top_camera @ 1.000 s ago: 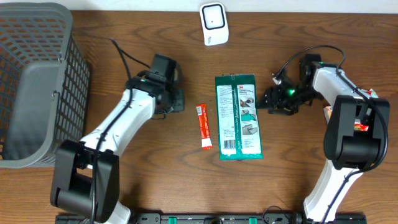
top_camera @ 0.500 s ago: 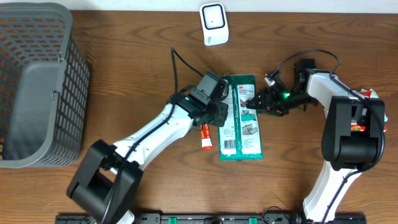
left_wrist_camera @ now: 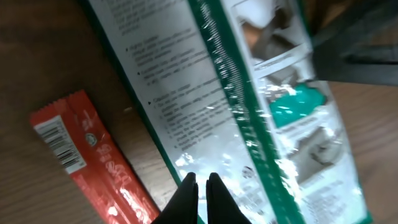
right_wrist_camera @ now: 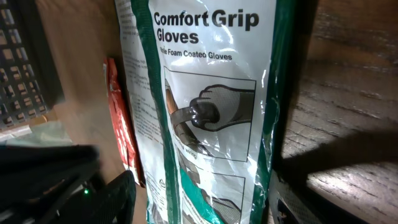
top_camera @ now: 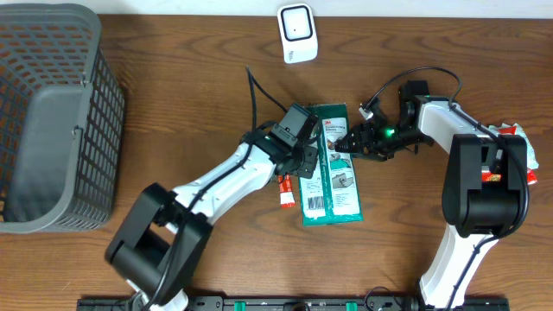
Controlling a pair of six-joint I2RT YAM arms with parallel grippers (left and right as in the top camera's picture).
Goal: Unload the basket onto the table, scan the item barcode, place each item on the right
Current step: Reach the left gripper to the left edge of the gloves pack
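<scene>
A green and white glove package (top_camera: 333,164) lies flat mid-table, slightly tilted. It fills the left wrist view (left_wrist_camera: 249,106) and the right wrist view (right_wrist_camera: 205,106), where it reads "Comfort Grip Gloves". My left gripper (top_camera: 308,164) is shut, its tips (left_wrist_camera: 200,185) at the package's left edge; whether they pinch the film is unclear. My right gripper (top_camera: 347,142) is open and reaches over the package's right edge. A white scanner (top_camera: 295,33) stands at the far edge.
A red stick packet (top_camera: 283,186) lies just left of the package, its barcode (left_wrist_camera: 59,140) showing in the left wrist view. A grey mesh basket (top_camera: 52,112) fills the left side. A red and white item (top_camera: 516,155) sits behind the right arm.
My left arm swung right from beyond the red packet to the package's left edge. My right gripper slid left over the package. The package tilted slightly.
</scene>
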